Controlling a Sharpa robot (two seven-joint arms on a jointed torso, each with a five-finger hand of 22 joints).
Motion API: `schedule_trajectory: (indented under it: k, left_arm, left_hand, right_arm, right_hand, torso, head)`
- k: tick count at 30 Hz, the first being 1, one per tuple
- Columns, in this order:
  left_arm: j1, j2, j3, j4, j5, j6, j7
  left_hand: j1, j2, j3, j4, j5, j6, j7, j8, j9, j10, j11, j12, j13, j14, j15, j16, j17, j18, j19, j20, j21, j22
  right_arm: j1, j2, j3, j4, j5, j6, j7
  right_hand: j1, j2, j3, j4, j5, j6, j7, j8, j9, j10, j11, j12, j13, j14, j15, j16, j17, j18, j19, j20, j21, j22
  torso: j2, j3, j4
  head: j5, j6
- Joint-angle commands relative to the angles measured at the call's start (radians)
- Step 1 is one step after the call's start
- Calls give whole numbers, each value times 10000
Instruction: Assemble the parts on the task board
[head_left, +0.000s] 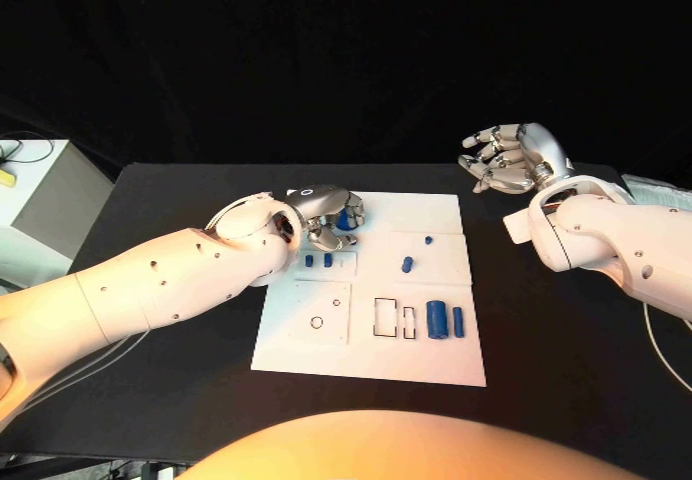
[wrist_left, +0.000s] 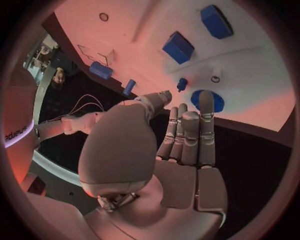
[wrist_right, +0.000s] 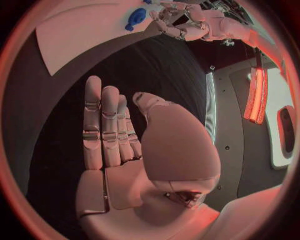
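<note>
**Board with blue parts, left hand over its far corner**

Board (head_left: 433, 365) first: I see a white rectangular plate in the middle of the black table (head_left: 173, 190), marked with thin outlines, a rectangle (head_left: 385, 316) and a small ring (head_left: 316, 323) among them. Small blue parts sit on it. Two short blue pieces (head_left: 319, 260) stand side by side toward the board's far left area. A small blue peg (head_left: 430, 240) and a slightly larger blue piece (head_left: 407, 265) lie toward the board's far right area. Beside the rectangle outline I see a thicker blue cylinder (head_left: 438, 320) and a thin blue rod (head_left: 459, 320), close together and lying parallel.

My left hand (head_left: 329, 218) hovers over the board's far left corner, just beyond the two short pieces. In the left wrist view its fingers (wrist_left: 187, 135) are partly bent, thumb alongside, nothing in them; a round blue disc (wrist_left: 209, 100) lies on the board just past the fingertips, and a tiny blue peg (wrist_left: 182, 83) stands near it. I cannot tell whether the fingertips touch the disc.

My right hand (head_left: 508, 160) is off the board, above the table beyond the board's far right corner, well apart from every part. In the right wrist view its fingers (wrist_right: 103, 127) are extended, gripping nothing.
</note>
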Motion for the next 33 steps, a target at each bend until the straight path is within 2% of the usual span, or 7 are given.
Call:
schedule_trajectory:
  k: [1,8,21,26,33]
  left_arm:
    - [54,98,-35,-94,-715,464,-214]
    - [116,267,-82,-280,-877,716,-407]
    - [186,450,-106,-430,-898,986,-479]
    - [196,475,-110,-445,-899,1142,-498]
    - [201,512,-122,-517,-904,1349,-572]
  left_hand:
    - [-16,-99,-90,1,-26,78,-13,-64,-37,-17,-9,-55,-27,84,-12,71,63,147,68,24,77,17]
    - [-32,-89,-104,9,-24,162,-27,-138,-106,5,-14,-91,-77,205,-8,231,226,145,87,31,141,52]
    - [15,-25,-35,-21,-15,557,-53,-357,-258,275,-41,-128,-185,418,-7,575,510,148,111,47,335,164]
    - [79,57,64,-81,-15,895,-73,-482,-319,598,-122,-130,-230,570,-56,780,708,148,134,13,492,284]
    - [92,90,105,-118,-19,1042,-82,-583,-357,777,-167,-139,-248,631,-89,868,784,127,184,-20,615,431]
  right_arm:
    - [-3,11,4,15,-9,27,91]
    - [-3,10,4,21,-9,33,90]
    - [-3,14,4,26,-9,38,89]
    - [-3,20,4,21,-9,40,90]
    - [-3,23,4,21,-9,42,89]
  right_hand:
    - [-86,-8,-18,10,32,7,64,48,15,-71,-3,-54,-15,60,28,-65,9,106,62,3,-63,-15]
    - [-83,-6,-14,3,33,4,66,49,16,-78,-1,-55,-22,60,29,-81,13,107,65,4,-74,-27]
    - [-83,-6,-14,3,33,4,66,49,16,-78,-1,-55,-22,60,29,-81,13,107,65,4,-74,-27]
    - [-83,-6,-14,3,33,4,66,49,16,-78,-1,-55,-22,60,29,-81,13,107,65,4,-74,-27]
    - [-83,-6,-14,3,33,4,66,49,16,-78,-1,-55,-22,60,29,-81,13,107,65,4,-74,-27]
  torso:
    - [-4,-2,-2]
    - [-7,-5,4]
    - [-2,2,4]
    - [-4,6,7]
    - [-3,-1,8]
  head:
    - [-3,-4]
    - [-19,16]
    - [-50,0]
    - [-47,-8]
    - [-56,-8]
